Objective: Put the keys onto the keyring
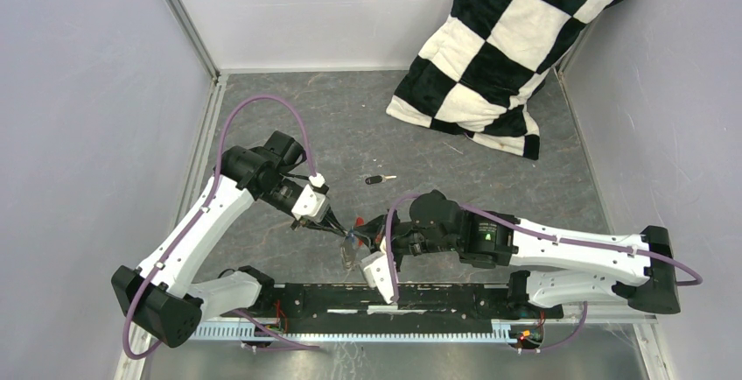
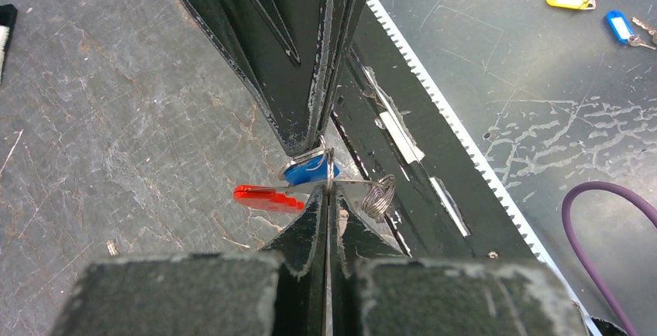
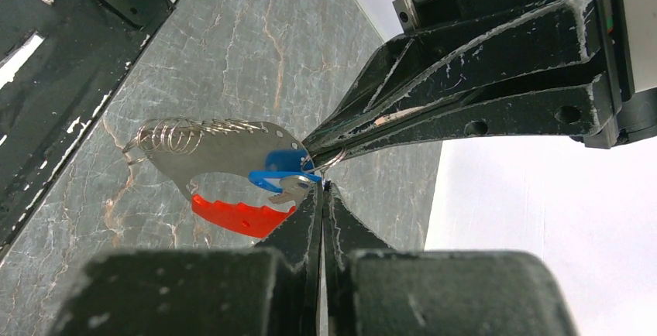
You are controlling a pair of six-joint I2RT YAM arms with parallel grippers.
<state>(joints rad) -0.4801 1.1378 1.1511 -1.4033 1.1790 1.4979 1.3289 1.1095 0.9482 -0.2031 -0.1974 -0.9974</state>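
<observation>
Both arms meet high over the near middle of the table (image 1: 350, 126), tip to tip. On my left wrist feed, the left gripper (image 2: 325, 197) has its fingers pressed flat together, and a thin metal edge of the keyring (image 3: 209, 150) is pinched between the tips. The right gripper (image 3: 321, 190) is also narrowed to a slit, and it seems to clamp the silver shank of the blue key (image 3: 280, 166), though the contact is too crowded for me to be sure.

The keyring hangs between the two sets of fingers, off the table. It is a flat silver piece with a wire coil (image 3: 174, 135) at one end and the red tag (image 3: 240, 214) below. The blue key's head lies against the silver piece, just above the red tag, right where the fingertips meet.

The black key (image 1: 376, 179) lies alone on the table, beyond the grippers and well apart from them. A black-and-white checked pillow (image 1: 516, 38) leans in the far right corner.
</observation>
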